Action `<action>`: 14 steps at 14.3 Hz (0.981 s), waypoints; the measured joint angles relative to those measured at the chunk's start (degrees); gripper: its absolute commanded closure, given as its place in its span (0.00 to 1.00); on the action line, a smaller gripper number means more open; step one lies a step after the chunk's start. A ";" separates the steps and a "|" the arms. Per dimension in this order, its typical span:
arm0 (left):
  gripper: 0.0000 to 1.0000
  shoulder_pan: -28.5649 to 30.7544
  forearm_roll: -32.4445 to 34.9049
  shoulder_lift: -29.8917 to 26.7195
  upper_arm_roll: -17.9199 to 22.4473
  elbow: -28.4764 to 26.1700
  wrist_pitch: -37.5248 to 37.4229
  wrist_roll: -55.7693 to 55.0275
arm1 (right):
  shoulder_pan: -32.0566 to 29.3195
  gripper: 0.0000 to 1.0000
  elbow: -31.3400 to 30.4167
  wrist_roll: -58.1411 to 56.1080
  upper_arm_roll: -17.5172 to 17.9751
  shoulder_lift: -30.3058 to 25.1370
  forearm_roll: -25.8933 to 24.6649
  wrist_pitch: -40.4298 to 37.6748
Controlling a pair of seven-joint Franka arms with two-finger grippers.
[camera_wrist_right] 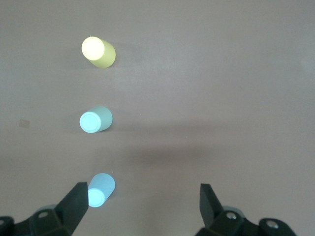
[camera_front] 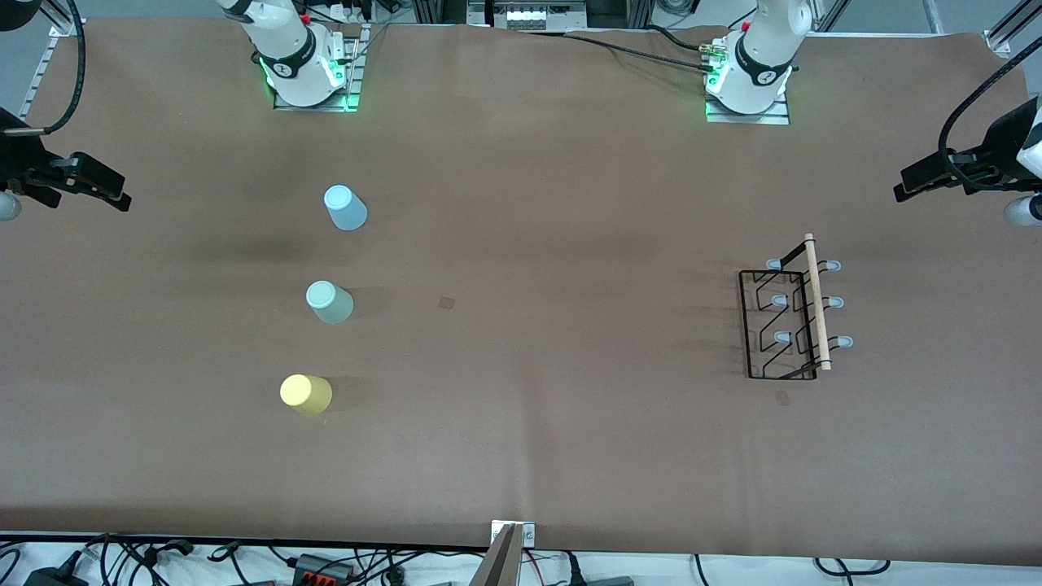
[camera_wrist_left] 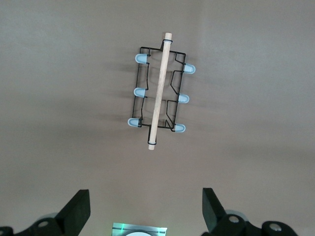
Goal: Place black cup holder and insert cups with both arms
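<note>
Brown bench (camera_front: 521, 456), cables along its edge. Left end effector (camera_wrist_left: 145, 214) hangs wide open and empty over the rack (camera_wrist_left: 160, 93). Right end effector (camera_wrist_right: 142, 211), equally spread, hangs empty over the bench beside the blue cup (camera_wrist_right: 100, 190), with the green cup (camera_wrist_right: 95, 120) and yellow cup (camera_wrist_right: 97, 51) farther off.

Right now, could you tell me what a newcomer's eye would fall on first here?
Three small cups stand in a row toward the right arm's end of the table: light blue cup farthest from the front camera, green cup in the middle, yellow cup nearest. The black rack with its wooden handle sits alone toward the left arm's end.
</note>
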 measured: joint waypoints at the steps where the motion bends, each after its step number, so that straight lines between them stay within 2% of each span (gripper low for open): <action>1: 0.00 0.00 0.00 0.00 0.00 0.00 0.00 0.00 | 0.00 0.00 0.00 0.00 0.00 0.00 0.00 0.00; 7: 0.00 -0.01 -0.01 0.06 -0.04 0.00 0.00 0.00 | 0.19 0.00 0.00 -0.02 0.24 0.00 0.00 0.05; 10: 0.00 -0.25 -0.01 2.49 -0.58 -0.06 1.11 0.02 | 0.59 0.00 0.00 -0.02 0.41 0.02 -0.05 0.05; 14: 0.00 -1.26 0.00 11.34 -0.82 -1.08 13.92 0.02 | 1.19 0.00 -0.04 0.01 0.49 0.70 -0.05 0.39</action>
